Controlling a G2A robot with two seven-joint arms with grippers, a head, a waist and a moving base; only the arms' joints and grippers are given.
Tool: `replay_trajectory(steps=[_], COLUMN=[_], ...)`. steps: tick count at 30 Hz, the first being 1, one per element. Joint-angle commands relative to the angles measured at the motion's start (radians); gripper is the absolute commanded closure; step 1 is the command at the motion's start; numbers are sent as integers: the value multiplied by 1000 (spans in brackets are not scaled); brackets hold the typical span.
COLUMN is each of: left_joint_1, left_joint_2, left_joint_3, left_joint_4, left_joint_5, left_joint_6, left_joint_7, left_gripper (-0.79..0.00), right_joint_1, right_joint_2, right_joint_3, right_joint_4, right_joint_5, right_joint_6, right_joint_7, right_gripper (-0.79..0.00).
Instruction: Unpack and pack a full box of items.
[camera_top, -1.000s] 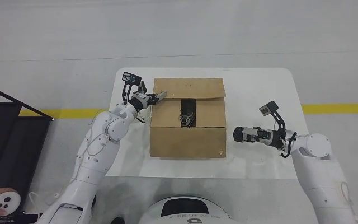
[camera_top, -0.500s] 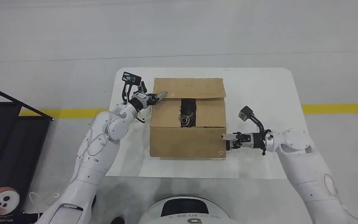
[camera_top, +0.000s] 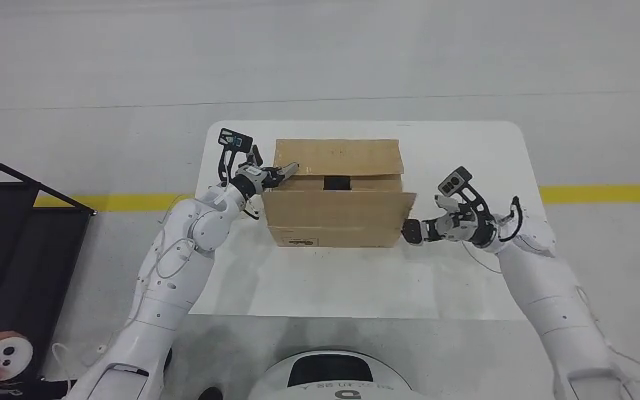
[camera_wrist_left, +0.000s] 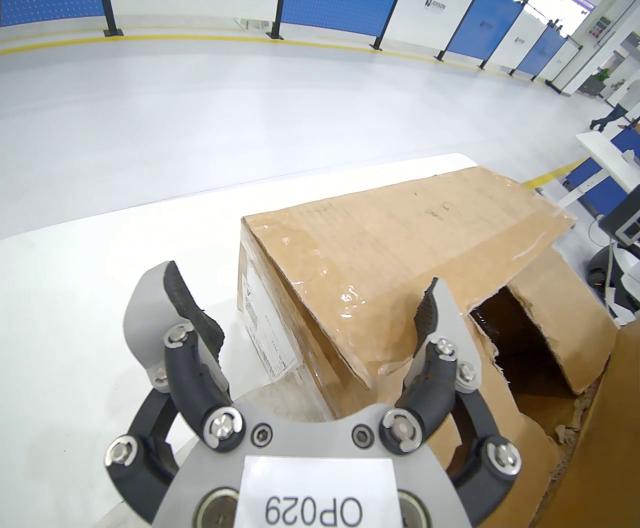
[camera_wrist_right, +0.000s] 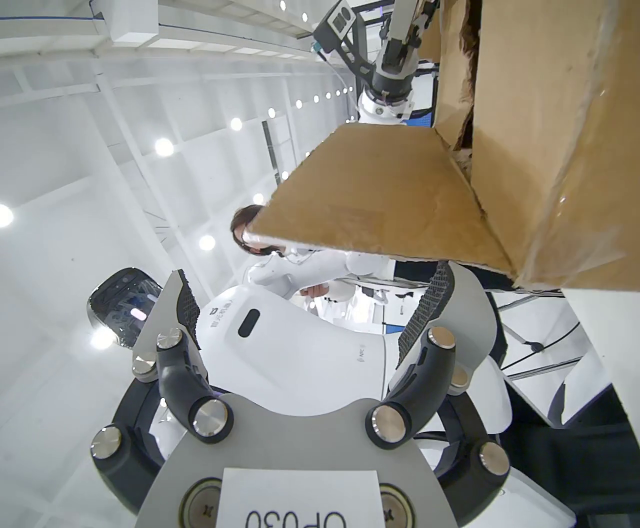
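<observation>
A brown cardboard box (camera_top: 340, 215) stands mid-table, its near flap (camera_top: 340, 208) raised and tilted up toward me. A dark opening (camera_top: 338, 183) shows between the flaps. My right gripper (camera_top: 412, 232) is open under the raised flap's right corner; in the right wrist view the flap (camera_wrist_right: 380, 195) hangs just above the open gripper (camera_wrist_right: 312, 280). My left gripper (camera_top: 285, 170) is open at the box's far left corner. In the left wrist view this gripper (camera_wrist_left: 300, 295) straddles the taped corner of the box (camera_wrist_left: 390, 240), beside the dark opening (camera_wrist_left: 520, 350).
The white table (camera_top: 460, 170) has bare room on both sides of the box and along the front edge. A black frame (camera_top: 30, 230) stands on the floor to the left. A yellow line (camera_top: 590, 192) runs across the floor.
My right arm moved in to the box's near right corner and the near flap swung up from flat. The left arm stayed put.
</observation>
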Motion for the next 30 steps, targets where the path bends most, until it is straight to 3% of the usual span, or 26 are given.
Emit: replay_trajectory(steps=[1,7,13,17,21,25,30], left_joint_1=[0,28,128,179,210,224,229], left_joint_2=[0,6,26,35,37,37,39], left_joint_3=[0,-48,-161,-208,-209,-188,-163], left_joint_4=[0,-44,-160,-183,-174,-155,-144], left_joint_5=[0,-12,16,10,20,40,136], left_joint_6=[0,33,61,56,48,43,60], left_joint_7=[0,69,115,115,118,131,139], left_gripper=[-785,-785,-785,-785,-785,-785,-785], right_joint_1=[19,37,16,0,11,35,69], right_joint_2=[-6,-17,-18,-21,-32,-42,-47], right_joint_3=[-16,-33,-21,-15,-41,-50,-59], right_joint_4=[19,-2,-83,-133,-134,-102,-65], right_joint_5=[-15,-33,-55,-111,-168,-132,-205], right_joint_6=[-33,-116,-184,-271,-313,-334,-347], right_joint_7=[-27,-70,-112,-193,-312,-353,-418], right_gripper=[-785,-785,-785,-785,-785,-785,-785])
